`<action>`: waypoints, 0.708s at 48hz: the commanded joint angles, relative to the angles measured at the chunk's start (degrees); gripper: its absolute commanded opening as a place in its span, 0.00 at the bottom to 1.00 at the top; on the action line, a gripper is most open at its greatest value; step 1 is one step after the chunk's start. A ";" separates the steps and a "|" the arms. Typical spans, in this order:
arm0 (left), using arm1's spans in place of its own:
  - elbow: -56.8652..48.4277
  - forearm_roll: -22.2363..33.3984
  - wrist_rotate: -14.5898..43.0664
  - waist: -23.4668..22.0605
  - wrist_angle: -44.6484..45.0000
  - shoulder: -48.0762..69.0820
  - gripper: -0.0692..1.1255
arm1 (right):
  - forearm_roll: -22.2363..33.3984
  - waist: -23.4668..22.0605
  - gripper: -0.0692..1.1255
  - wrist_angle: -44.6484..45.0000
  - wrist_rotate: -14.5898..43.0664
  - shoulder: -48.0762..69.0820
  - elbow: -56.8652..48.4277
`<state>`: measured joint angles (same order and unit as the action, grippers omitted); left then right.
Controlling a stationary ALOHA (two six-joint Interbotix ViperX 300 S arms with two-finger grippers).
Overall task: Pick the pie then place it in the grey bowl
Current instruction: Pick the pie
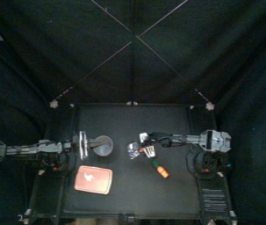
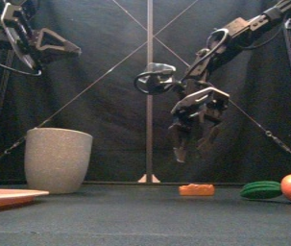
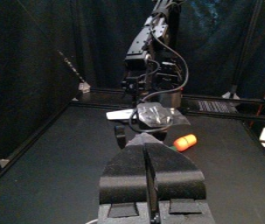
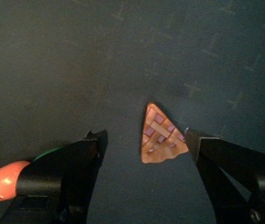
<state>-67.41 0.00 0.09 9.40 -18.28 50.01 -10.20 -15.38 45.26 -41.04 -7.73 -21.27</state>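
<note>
Reaching in from the left edge of the table (image 1: 135, 198), the left arm is held raised and stretched toward the middle, and its left gripper (image 1: 81, 144) is hanging just left of the grey bowl (image 2: 58, 159) with both jaws pressed together, no gap showing between them in the left wrist view. The grey bowl is standing upright on the left half of the table, and the pink tray (image 1: 94, 178) is lying flat nearer the front edge, apart from the bowl.

Past the middle, the right arm is coming in from the right, bending at the elbow and tipping its wrist steeply downward. Its right gripper (image 2: 194, 135) is hanging above the table with the jaws spread apart and holding nothing. The pie (image 4: 160, 134), a small triangular slice with a lattice top, is lying flat on the table directly under that gripper, framed between the two spread jaws in the right wrist view and touching neither. To the right of the pie and nearer the front, a carrot (image 1: 162, 171) with a green top is lying on its side, apart from the slice.
</note>
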 commanded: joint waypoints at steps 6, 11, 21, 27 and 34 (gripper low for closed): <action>0.35 0.09 0.00 0.26 -0.53 0.00 0.04 | 1.76 -1.32 0.91 -0.18 -1.41 -3.34 1.93; 0.18 0.09 0.00 0.35 -0.53 0.09 0.04 | 3.16 -1.32 0.91 -0.18 -1.58 -4.92 1.49; 0.00 0.09 0.00 1.23 -0.53 0.62 0.04 | 5.36 -1.76 0.90 -1.76 -1.49 -6.24 0.70; 0.00 0.09 0.00 1.49 -0.53 0.79 0.04 | 5.89 -2.11 0.90 -2.37 -1.41 -6.86 0.26; -0.26 0.09 0.00 1.49 -0.53 1.41 0.04 | 6.06 -2.46 0.88 -2.37 -0.62 -7.29 -0.18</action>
<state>-68.29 0.00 0.09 10.72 -18.28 51.24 -4.39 -17.40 43.07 -41.75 -15.82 -21.53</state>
